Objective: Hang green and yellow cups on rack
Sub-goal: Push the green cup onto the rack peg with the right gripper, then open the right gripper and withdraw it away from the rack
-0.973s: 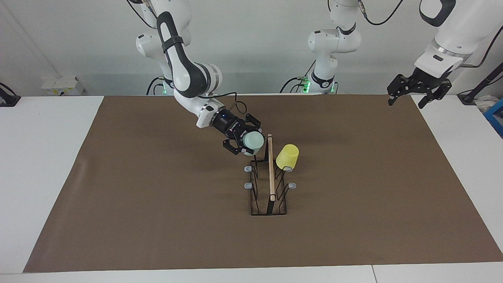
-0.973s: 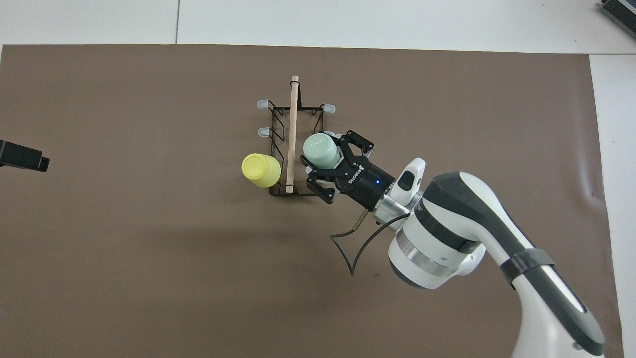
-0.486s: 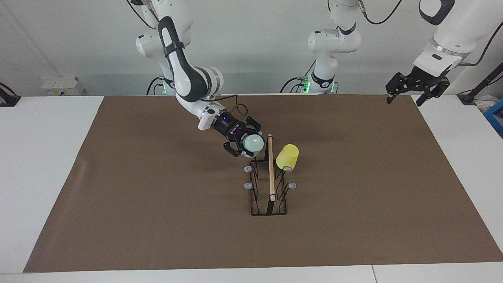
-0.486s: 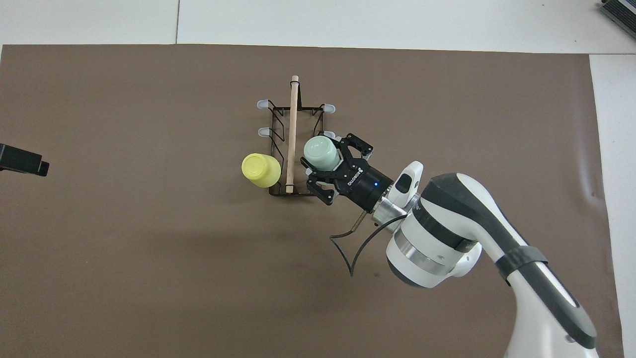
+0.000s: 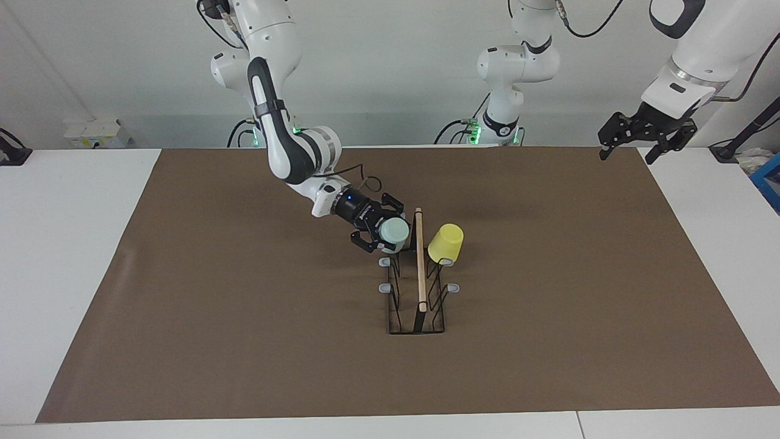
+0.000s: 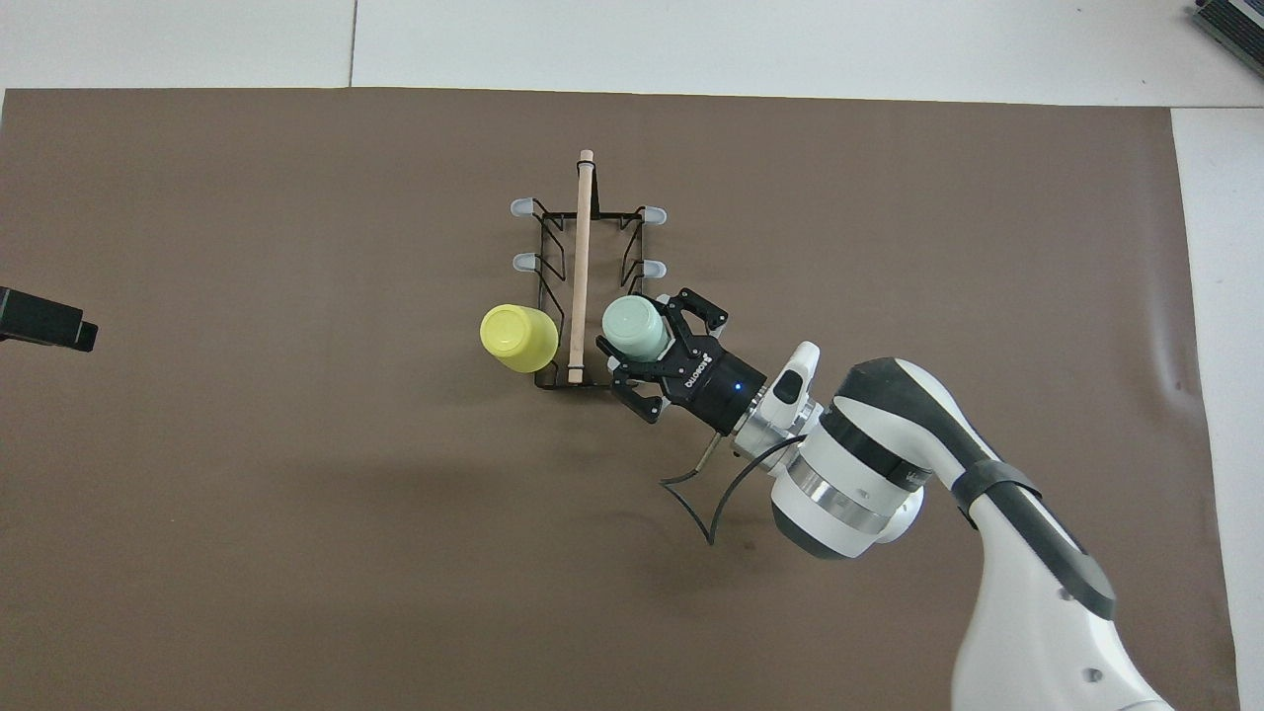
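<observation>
I'm gripping the green cup (image 5: pixel 393 231) in my right gripper (image 5: pixel 382 235), fingers closed around it, at the rack's (image 5: pixel 416 286) robot-end prong. The yellow cup (image 5: pixel 446 242) is hanging beside it. My left gripper (image 5: pixel 634 146) is waiting open.

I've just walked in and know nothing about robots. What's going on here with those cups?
The right gripper holds the green cup upside down at the rack, over the prong nearest the robots on the right arm's side. The yellow cup already hangs on the prong across from it. The left gripper waits in the air over the mat's corner at its own end of the table.
</observation>
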You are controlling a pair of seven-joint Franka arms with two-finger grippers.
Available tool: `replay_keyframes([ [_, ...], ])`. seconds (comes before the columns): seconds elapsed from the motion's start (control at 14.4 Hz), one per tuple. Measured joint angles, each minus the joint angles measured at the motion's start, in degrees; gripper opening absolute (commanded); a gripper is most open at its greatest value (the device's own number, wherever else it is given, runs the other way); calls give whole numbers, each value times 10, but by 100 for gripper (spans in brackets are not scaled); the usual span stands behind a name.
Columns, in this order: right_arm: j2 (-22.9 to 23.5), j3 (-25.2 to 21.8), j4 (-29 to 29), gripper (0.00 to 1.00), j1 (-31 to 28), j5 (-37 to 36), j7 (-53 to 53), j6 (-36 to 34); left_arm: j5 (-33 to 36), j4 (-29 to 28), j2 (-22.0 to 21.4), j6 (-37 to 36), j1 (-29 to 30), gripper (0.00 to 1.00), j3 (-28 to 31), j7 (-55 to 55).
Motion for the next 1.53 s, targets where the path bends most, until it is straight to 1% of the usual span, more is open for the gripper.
replay_keyframes([
  [0.21,15,0,-4,1,-3,3,-15,-26,0,0,0,0,0,100,0,0],
  [0.28,16,0,-5,2,-3,6,-18,-32,0,0,0,0,0,100,0,0],
  [0.42,17,-2,-8,26,-3,7,-19,-39,0,0,0,0,0,100,0,0],
  [0.49,17,-2,-8,65,-3,7,-19,-39,0,0,0,0,0,100,0,0],
  [0.56,17,-2,-8,100,-3,7,-19,-39,0,0,0,0,0,100,0,0],
  [0.83,18,-2,-7,100,-3,7,-19,-36,0,0,0,0,0,100,0,0],
  [1.04,14,-2,5,100,-2,7,-17,2,0,0,0,0,0,100,0,0],
  [1.18,-6,2,19,100,1,7,9,60,0,0,0,0,0,100,0,0],
  [1.39,-60,5,31,100,27,6,77,177,0,0,0,0,0,100,0,0],
  [1.53,-90,6,32,100,40,-6,97,229,0,0,0,0,0,100,0,0],
])
